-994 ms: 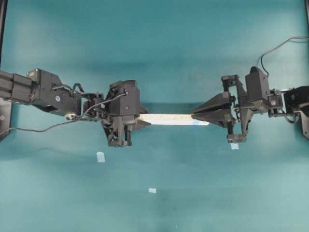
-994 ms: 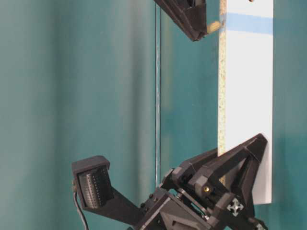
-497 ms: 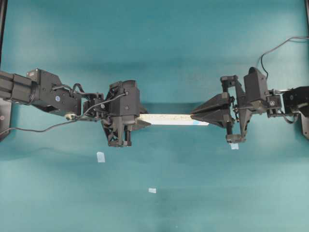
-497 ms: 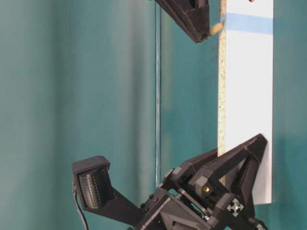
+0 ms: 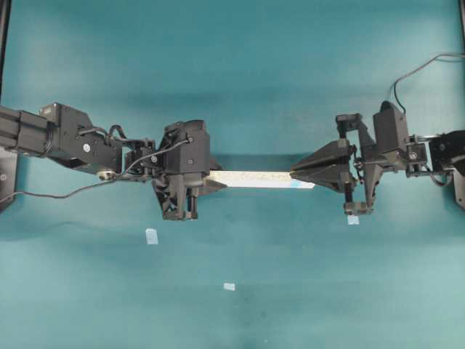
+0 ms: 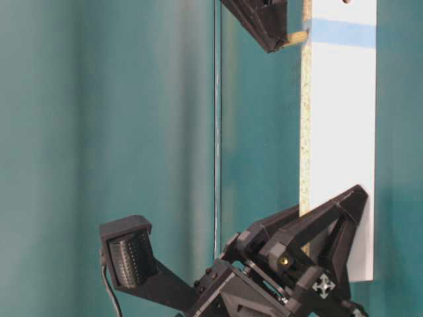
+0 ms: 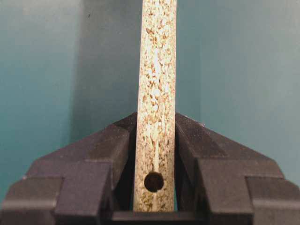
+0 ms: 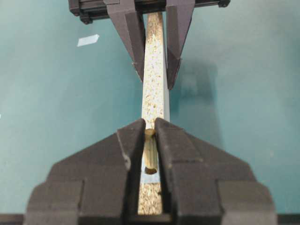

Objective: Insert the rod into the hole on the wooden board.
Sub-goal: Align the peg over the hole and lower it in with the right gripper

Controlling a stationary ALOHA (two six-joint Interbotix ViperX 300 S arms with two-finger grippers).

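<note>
**Operator:** Where does your rod sit?

**Inspector:** In the right-wrist view your right tool (image 8: pixel 149 140) is clamped on the rod (image 8: pixel 149 151), low centre of frame, directly over the wooden board (image 8: pixel 153 101). The hole (image 8: pixel 150 170) lies just beside the rod's lower end, on the light-blue patch (image 8: pixel 149 179).

**Operator:** And the other end?

**Inspector:** Your left tool (image 7: pixel 156 154) pinches the board's speckled edge at its plain end. Overhead, the board (image 5: pixel 254 179) spans mid-frame between both tools, with open teal worktop (image 5: pixel 240 73) above and below.
</note>
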